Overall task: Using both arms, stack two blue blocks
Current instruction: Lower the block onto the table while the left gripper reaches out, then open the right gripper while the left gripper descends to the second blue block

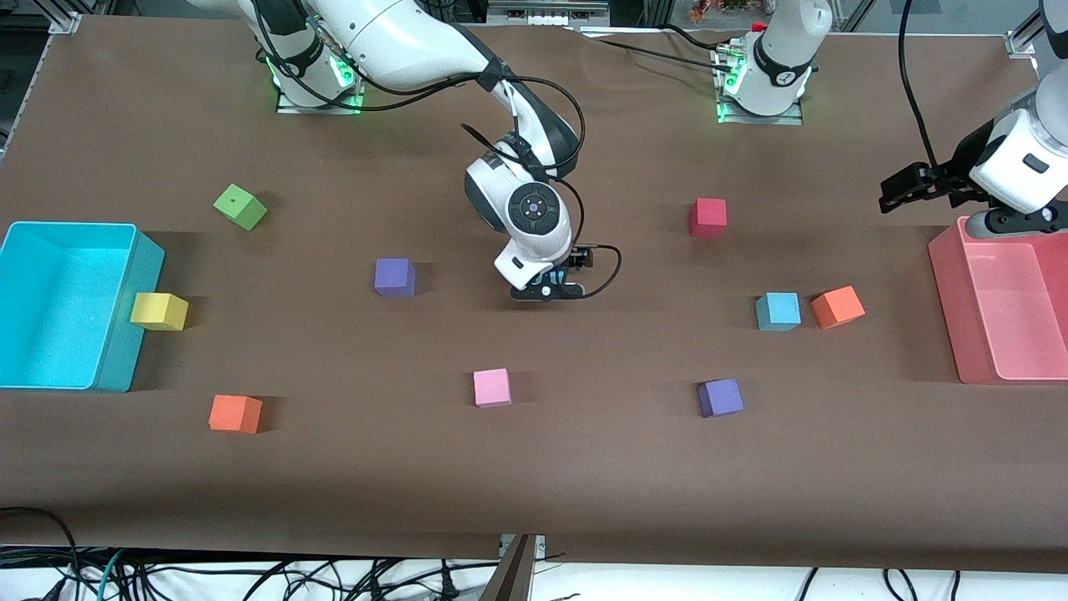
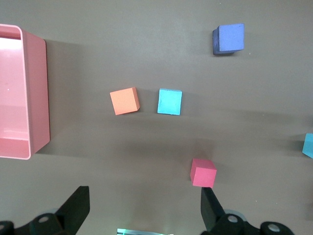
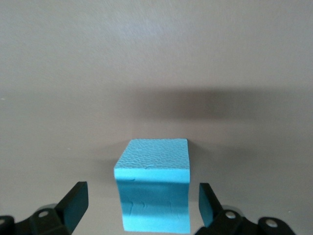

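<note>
One blue block (image 1: pixel 778 310) sits on the table beside an orange cube (image 1: pixel 837 306), toward the left arm's end; it also shows in the left wrist view (image 2: pixel 169 102). The other blue block (image 3: pixel 154 188) stands on the table between the open fingers of my right gripper (image 3: pixel 143 191), with a gap on each side. In the front view my right gripper (image 1: pixel 551 288) is low at mid-table and hides that block. A blue block edge (image 2: pixel 308 146) also shows in the left wrist view. My left gripper (image 1: pixel 891 196) (image 2: pixel 144 196) is open and empty, raised beside the pink bin (image 1: pixel 968 334).
A cyan bin (image 1: pixel 125 334) stands at the right arm's end with a yellow cube (image 1: pixel 158 311) against it. Scattered cubes: green (image 1: pixel 240 206), orange (image 1: pixel 234 413), purple (image 1: pixel 395 277), pink (image 1: pixel 491 387), purple (image 1: pixel 721 397), red (image 1: pixel 707 217).
</note>
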